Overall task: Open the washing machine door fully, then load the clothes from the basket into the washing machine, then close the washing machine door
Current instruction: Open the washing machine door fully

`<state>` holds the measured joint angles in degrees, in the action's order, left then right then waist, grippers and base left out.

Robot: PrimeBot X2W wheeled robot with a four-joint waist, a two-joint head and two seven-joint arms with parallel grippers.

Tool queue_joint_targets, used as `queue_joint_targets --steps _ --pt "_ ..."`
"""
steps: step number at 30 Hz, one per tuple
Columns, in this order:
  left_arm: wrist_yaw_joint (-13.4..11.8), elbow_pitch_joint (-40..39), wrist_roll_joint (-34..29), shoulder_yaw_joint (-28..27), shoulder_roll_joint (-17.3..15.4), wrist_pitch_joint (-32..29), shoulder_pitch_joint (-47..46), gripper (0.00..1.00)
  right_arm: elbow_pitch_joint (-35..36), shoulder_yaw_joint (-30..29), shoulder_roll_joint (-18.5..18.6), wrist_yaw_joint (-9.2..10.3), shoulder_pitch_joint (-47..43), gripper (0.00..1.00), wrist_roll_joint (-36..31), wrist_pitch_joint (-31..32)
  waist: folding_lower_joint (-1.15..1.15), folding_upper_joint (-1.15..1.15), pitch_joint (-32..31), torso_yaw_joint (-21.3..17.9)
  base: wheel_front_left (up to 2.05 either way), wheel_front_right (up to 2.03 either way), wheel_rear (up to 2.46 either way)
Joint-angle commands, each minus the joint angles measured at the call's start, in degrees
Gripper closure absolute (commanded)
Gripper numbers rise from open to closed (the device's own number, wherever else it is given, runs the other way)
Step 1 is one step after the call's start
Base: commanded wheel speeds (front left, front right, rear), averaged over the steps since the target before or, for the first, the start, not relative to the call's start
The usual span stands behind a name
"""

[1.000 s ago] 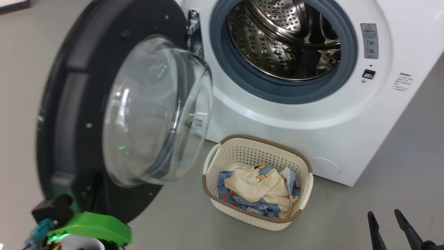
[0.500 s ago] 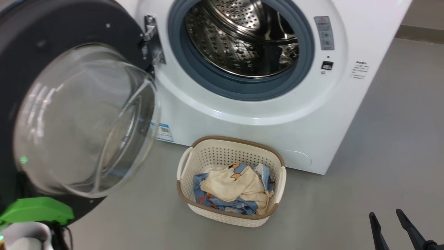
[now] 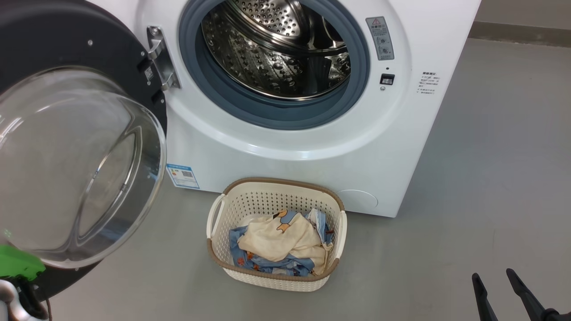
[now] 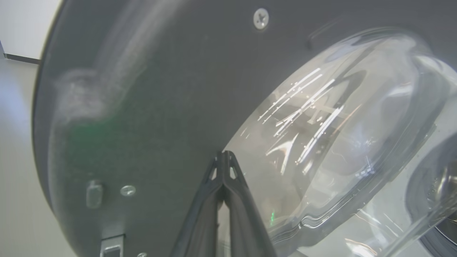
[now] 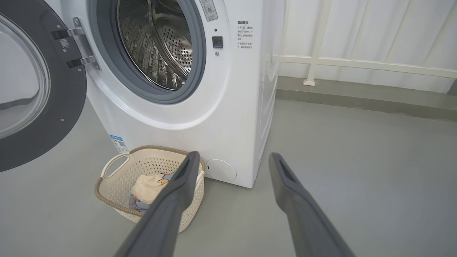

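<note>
Basket sits just before washing machine, door standing wide.

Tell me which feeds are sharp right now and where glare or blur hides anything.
Head view: sharp, evenly lit; basket and clothes clear, soft reflections on the washing machine door. Left wrist view: white glare streaks on the glass, hazy smear on the black rim, shut left gripper crisp. Right wrist view: sharp, wide-angle bowing; open right gripper slightly soft.
</note>
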<state>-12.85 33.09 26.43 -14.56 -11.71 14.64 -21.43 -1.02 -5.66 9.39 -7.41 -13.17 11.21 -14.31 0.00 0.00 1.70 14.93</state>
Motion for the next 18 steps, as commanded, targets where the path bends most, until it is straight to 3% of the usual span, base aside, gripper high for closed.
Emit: queue_joint_targets --steps 1,18 --pt "0.73 -0.25 -1.49 -2.88 -3.51 0.35 -3.18 1.0 0.98 1.55 1.33 -0.08 0.37 0.0 0.37 -0.69 0.0 0.0 -0.27 -0.13 0.0 0.0 0.0" --pt "5.72 2.24 -7.57 -8.78 -0.7 0.35 -5.63 1.0 0.59 1.83 -0.19 -0.08 0.64 0.0 0.42 -0.69 0.0 0.0 -0.55 1.68 0.0 0.0 0.0"
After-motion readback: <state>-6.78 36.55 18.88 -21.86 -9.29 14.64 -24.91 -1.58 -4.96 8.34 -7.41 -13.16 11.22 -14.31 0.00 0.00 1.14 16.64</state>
